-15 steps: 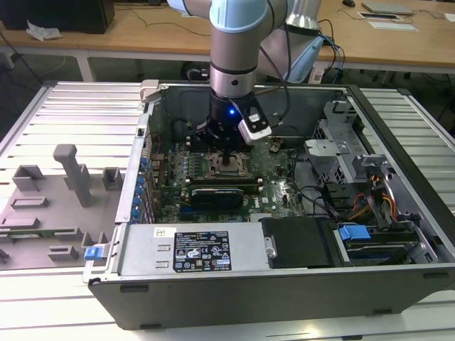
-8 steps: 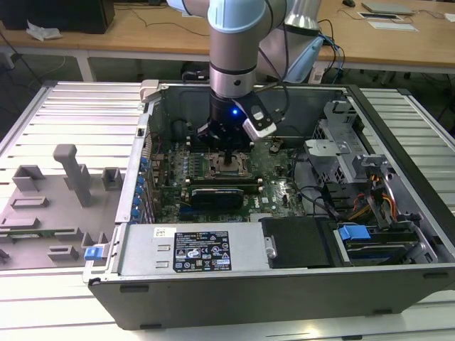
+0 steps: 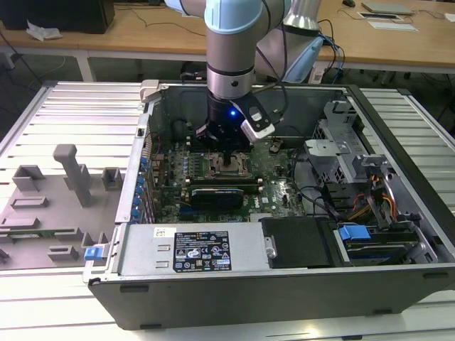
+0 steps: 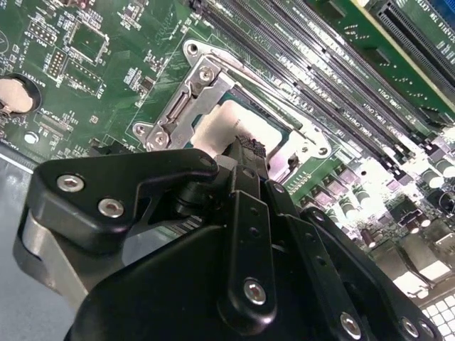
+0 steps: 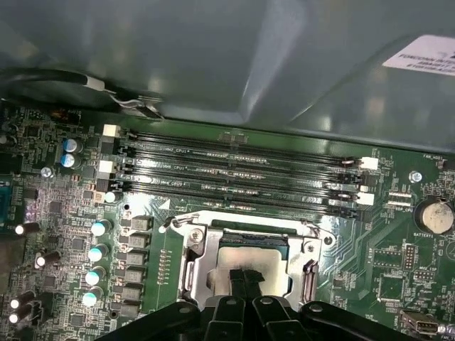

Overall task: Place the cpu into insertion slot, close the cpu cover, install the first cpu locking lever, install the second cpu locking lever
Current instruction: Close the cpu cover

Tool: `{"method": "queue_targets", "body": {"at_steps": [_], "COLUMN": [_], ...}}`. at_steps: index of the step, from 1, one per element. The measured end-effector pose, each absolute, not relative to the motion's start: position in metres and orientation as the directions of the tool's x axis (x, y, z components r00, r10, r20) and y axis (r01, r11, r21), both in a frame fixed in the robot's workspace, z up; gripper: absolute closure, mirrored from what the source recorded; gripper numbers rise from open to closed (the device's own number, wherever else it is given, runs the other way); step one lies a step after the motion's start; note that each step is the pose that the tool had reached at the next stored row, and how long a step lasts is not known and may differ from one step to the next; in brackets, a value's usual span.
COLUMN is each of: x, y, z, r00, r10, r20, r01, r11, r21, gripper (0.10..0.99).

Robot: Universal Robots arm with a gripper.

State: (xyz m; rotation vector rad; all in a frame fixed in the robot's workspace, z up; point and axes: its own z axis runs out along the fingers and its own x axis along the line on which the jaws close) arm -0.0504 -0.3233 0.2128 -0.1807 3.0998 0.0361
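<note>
Fingers (image 5: 239, 284) pinched together, tips on cpu (image 5: 231, 259) ctr, inside cpu cover (image 5: 195, 264) window.

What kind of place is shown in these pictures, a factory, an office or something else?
Probably a robotics lab or test workshop: an open desktop computer case lies on a slatted metal workbench under a robot arm, with wooden desks behind.

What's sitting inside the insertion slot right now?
The cpu: its silver-grey top fills the insertion slot. The hand covers part of that top, and whatever lies under the chip is hidden.
</note>
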Motion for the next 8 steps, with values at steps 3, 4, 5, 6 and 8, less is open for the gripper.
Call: {"method": "queue_targets", "body": {"at_steps": [3,4,5,6,8], "x": [-0.053,-0.054,-0.056,-0.059,-0.063], "y": [-0.323,-0.323,-0.323,-0.323,-0.323], "z": [0.213,0.213,0.213,0.213,0.213], "r00": [-0.992,-0.992,-0.992,-0.992,-0.992], "r10": [-0.116,-0.116,-0.116,-0.116,-0.117], "r20": [-0.039,-0.040,-0.041,-0.044,-0.047], "r01": [-0.117,-0.117,-0.117,-0.117,-0.118], "r11": [0.993,0.993,0.993,0.993,0.993], "r21": [0.021,0.021,0.021,0.020,0.020], "gripper": [0.980,0.980,0.980,0.980,0.980]}}
